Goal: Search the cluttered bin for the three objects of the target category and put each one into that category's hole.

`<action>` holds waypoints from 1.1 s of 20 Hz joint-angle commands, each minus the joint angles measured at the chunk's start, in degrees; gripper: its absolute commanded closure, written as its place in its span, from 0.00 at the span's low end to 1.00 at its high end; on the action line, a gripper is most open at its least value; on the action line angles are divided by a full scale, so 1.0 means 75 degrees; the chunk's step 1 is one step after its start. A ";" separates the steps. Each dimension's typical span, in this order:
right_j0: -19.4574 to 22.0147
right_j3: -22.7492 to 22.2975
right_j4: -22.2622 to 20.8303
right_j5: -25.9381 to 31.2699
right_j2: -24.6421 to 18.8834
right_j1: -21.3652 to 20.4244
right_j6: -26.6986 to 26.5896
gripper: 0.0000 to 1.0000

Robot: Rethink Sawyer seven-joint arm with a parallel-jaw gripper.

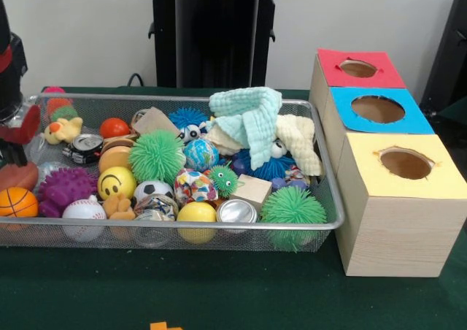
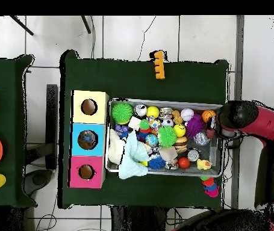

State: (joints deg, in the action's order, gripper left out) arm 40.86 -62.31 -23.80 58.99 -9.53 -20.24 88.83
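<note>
Silver wire-mesh bin (image 1: 330,171) resting on a dark green surface (image 1: 219,293), heaped with toys: a yellow smiley ball (image 1: 116,182), spiky green balls (image 1: 156,156), a purple knobbly ball (image 1: 66,188), a small basketball (image 1: 16,202), a baseball (image 1: 84,212), a rubber duck (image 1: 63,130) and a pale green cloth (image 1: 250,118) draped over the pile. Just beside the bin, at its right end in the front view, stand three wooden boxes in a row, topped red (image 1: 359,68), blue (image 1: 377,109) and yellow (image 1: 406,164), each with a round hole. The red and black arm (image 2: 253,123) overhangs the bin's opposite end; its gripper is not clearly visible, so whether the fingers are open or closed cannot be told. An orange block (image 2: 158,65) lies apart on the surface.
</note>
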 commanded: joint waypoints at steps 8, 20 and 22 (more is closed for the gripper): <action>-0.0312 -0.1544 0.0808 -0.1886 -0.0482 0.0051 0.1225 1.00; -0.0950 -0.1188 0.1308 -0.2820 -0.0155 0.0903 0.1781 1.00; -0.0911 -0.1257 0.1329 -0.2961 -0.0154 0.0947 0.1680 1.00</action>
State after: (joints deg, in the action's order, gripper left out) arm 35.75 -67.42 -16.69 43.07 -8.43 -19.14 88.83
